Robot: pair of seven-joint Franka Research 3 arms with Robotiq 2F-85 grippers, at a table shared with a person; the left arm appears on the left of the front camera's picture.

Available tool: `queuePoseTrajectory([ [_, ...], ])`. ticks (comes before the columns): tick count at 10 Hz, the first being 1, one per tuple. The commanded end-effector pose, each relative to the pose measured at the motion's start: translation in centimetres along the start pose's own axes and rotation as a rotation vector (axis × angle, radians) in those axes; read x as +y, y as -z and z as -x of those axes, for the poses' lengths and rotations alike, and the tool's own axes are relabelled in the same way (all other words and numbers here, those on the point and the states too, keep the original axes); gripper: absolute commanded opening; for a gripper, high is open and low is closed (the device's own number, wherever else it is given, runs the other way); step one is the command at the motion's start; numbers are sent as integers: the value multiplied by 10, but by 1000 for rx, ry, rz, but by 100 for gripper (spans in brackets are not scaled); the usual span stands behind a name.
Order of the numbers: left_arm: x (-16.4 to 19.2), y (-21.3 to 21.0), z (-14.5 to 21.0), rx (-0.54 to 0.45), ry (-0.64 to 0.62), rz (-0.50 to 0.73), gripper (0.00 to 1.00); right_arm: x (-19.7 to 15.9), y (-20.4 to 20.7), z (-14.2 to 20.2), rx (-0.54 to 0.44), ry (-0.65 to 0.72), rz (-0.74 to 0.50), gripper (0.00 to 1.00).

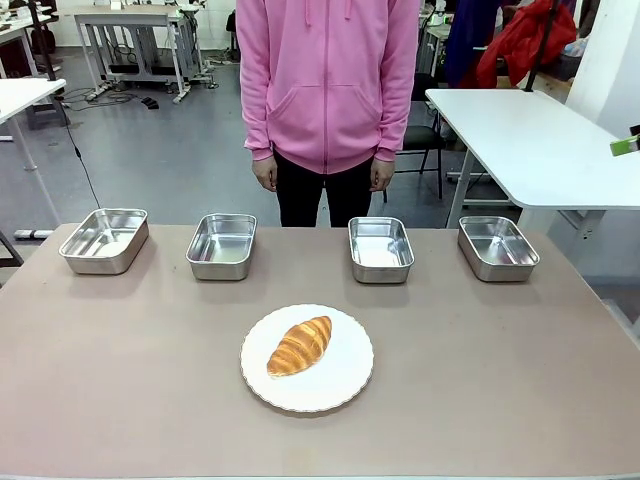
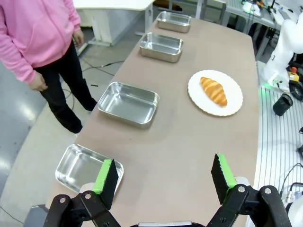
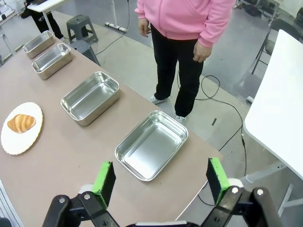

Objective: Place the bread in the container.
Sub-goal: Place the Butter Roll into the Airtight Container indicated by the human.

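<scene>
Nearest us, our left gripper (image 2: 163, 163) hangs above the left end of the table (image 2: 189, 142), jaws spread wide and holding nothing. Our right gripper (image 3: 161, 164) hovers over the right end, likewise wide apart and bare. Next comes the bread (image 1: 300, 345), lying slantwise on the round white plate (image 1: 345, 385) mid-table (well apart from both grippers). Beyond it, four look-alike steel trays stand in a row: the leftmost tray (image 1: 103, 240), the second tray (image 1: 221, 245), the third tray (image 1: 380, 248) and the rightmost tray (image 1: 497, 247). We cannot tell which is the container. Behind the far edge stands a person (image 1: 328, 90) in a pink hoodie, hands hanging down.
</scene>
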State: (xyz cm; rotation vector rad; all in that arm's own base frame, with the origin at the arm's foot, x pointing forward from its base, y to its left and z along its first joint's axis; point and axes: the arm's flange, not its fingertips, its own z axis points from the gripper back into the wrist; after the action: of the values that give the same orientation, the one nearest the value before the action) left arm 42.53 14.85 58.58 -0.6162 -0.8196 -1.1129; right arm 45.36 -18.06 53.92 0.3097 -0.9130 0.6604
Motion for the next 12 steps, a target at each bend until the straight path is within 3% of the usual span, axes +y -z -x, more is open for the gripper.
queuePoseTrajectory([
  [1,-3,4,-2,-15,-38,-38,100,-1,0,-1,-27,3,-5,100],
  [12,1,-1,1,2,-10,-9,100,-1,0,-1,-27,3,-5,100],
])
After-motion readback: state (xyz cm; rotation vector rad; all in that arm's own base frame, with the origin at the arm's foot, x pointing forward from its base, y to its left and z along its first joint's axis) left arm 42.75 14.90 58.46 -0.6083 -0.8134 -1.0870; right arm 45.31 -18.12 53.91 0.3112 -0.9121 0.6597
